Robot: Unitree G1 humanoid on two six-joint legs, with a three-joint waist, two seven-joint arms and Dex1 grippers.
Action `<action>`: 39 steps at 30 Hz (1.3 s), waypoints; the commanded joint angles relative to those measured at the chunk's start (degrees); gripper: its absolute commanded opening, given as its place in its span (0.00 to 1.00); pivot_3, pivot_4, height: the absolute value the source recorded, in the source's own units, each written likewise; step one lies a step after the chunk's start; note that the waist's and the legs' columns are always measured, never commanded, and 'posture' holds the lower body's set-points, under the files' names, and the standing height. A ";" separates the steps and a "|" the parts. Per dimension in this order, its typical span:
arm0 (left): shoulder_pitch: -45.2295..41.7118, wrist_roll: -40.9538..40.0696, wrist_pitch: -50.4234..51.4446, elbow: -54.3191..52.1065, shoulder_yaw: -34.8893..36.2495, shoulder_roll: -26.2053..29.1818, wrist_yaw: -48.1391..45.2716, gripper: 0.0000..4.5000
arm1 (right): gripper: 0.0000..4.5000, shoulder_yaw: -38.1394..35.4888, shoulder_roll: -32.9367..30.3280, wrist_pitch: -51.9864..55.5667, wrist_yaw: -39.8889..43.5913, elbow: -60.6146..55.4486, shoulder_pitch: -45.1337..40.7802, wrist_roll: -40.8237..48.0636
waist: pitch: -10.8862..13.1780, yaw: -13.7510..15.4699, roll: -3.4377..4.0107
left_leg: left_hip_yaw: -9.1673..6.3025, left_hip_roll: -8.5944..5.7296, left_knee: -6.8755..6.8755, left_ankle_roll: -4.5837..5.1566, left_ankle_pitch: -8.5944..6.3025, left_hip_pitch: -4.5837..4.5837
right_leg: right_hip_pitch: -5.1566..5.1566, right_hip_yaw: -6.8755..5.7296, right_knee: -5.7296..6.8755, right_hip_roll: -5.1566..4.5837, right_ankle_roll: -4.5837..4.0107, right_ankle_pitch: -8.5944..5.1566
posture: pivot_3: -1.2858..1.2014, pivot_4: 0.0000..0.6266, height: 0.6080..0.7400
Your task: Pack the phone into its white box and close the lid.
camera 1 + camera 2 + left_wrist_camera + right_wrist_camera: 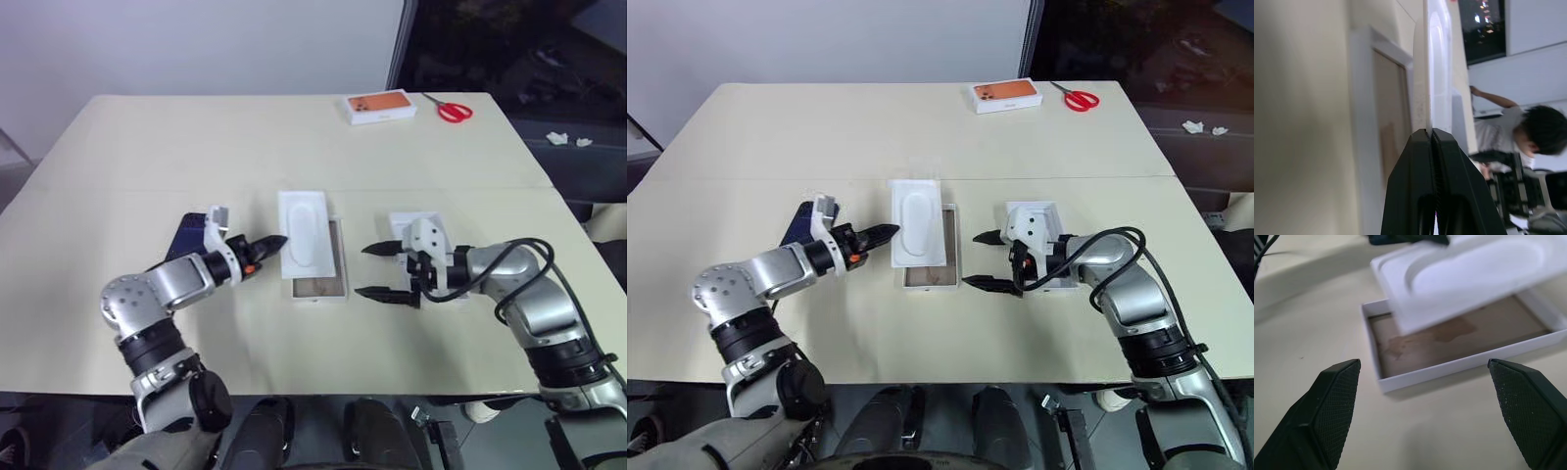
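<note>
While the left gripper [279, 241] pinches the insert [306, 231] above the white box [318, 284], right gripper [380, 271] gapes empty; insert needs setting down into the box, then the phone [188, 235] loaded

table [147, 147]: beige | wall [196, 44]: white | window [509, 44]: dark

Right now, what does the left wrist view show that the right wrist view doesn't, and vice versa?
Left wrist view only: the left end effector close up, shut on the edge of the white moulded insert with an oval recess, and a seated person beyond the table.

Right wrist view only: the right end effector close up, open and holding nothing, facing the shallow white cardboard box base, whose near wall is visible.

Both: the insert, lifted and tilted over the box base, and the base's brownish shiny floor, partly uncovered.
</note>
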 commanded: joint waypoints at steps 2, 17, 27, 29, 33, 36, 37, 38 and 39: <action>1.53 -2.49 0.69 -3.87 1.59 -2.24 1.59 0.00 | 0.97 -3.19 -2.17 -2.19 -0.17 2.30 -2.20 -0.09 | 0.00 0.20 0.00 | 0.00 0.00 -0.01 -0.04 0.02 0.00 | 0.01 0.00 -0.03 0.00 0.00 0.00 | 0.52 0.24 1.00; 5.29 -2.15 1.52 -7.70 -3.55 -3.07 1.85 0.71 | 0.98 -1.58 -1.19 -4.89 -1.01 2.79 -1.88 -1.21 | 0.03 0.46 -0.05 | 0.01 0.00 0.03 -0.05 0.02 0.00 | 0.06 -0.01 -0.08 -0.01 0.00 0.00 | 0.52 0.24 1.00; 6.83 -3.78 -0.20 -12.26 -7.97 3.95 -2.88 0.81 | 0.98 -0.38 1.74 -3.34 -3.62 1.67 -4.19 -0.99 | 0.04 0.24 -0.06 | 0.00 0.00 0.02 -0.05 0.02 0.00 | 0.05 0.00 -0.08 0.00 0.00 0.00 | 0.52 0.24 1.00; 8.92 -1.89 -5.07 -16.52 -12.85 8.95 -8.12 0.81 | 0.98 0.72 3.08 -3.32 -4.69 1.86 -5.81 -2.16 | 0.06 -0.05 -0.03 | 0.01 0.02 -0.01 -0.06 0.03 0.00 | 0.02 0.01 -0.07 0.02 0.00 0.00 | 0.52 0.24 1.00; 13.52 3.75 -18.01 -20.63 -19.73 18.17 -18.30 0.82 | 0.80 3.29 5.80 -4.35 -6.75 2.11 -8.04 -4.74 | 0.04 -0.13 0.00 | 0.01 0.02 -0.09 -0.13 0.06 0.00 | -0.03 0.03 -0.08 0.02 -0.02 -0.01 | 0.52 0.24 1.00; 16.78 9.67 -28.71 -20.36 -23.48 24.70 -25.45 0.82 | 0.48 6.26 8.83 -6.10 -10.40 5.79 -10.71 -9.26 | 0.05 -0.10 0.01 | 0.02 0.02 -0.10 -0.13 0.06 0.00 | -0.03 0.04 -0.10 0.00 -0.03 -0.01 | 0.52 0.24 1.00; 17.52 10.90 -31.22 -19.53 -23.78 26.17 -26.95 0.82 | 0.36 7.88 9.86 -7.45 -12.46 7.69 -11.71 -12.18 | 0.05 -0.11 0.01 | 0.03 0.02 -0.14 -0.12 0.06 0.00 | -0.04 0.05 -0.11 -0.01 -0.04 -0.01 | 0.52 0.24 1.00; 18.13 12.12 -33.45 -18.84 -24.10 27.31 -28.06 0.82 | 0.26 9.64 10.40 -9.39 -14.15 9.41 -12.40 -15.33 | 0.05 -0.14 0.01 | 0.03 0.02 -0.17 -0.12 0.06 0.01 | -0.06 0.05 -0.11 -0.01 -0.04 -0.01 | 0.52 0.24 1.00; 18.71 13.75 -35.64 -18.44 -24.89 28.43 -28.92 0.82 | 0.13 11.14 10.75 -11.41 -15.25 10.98 -12.75 -17.84 | 0.05 -0.16 0.01 | 0.03 0.02 -0.19 -0.12 0.06 0.01 | -0.09 0.05 -0.11 -0.02 -0.04 -0.01 | 0.52 0.24 1.00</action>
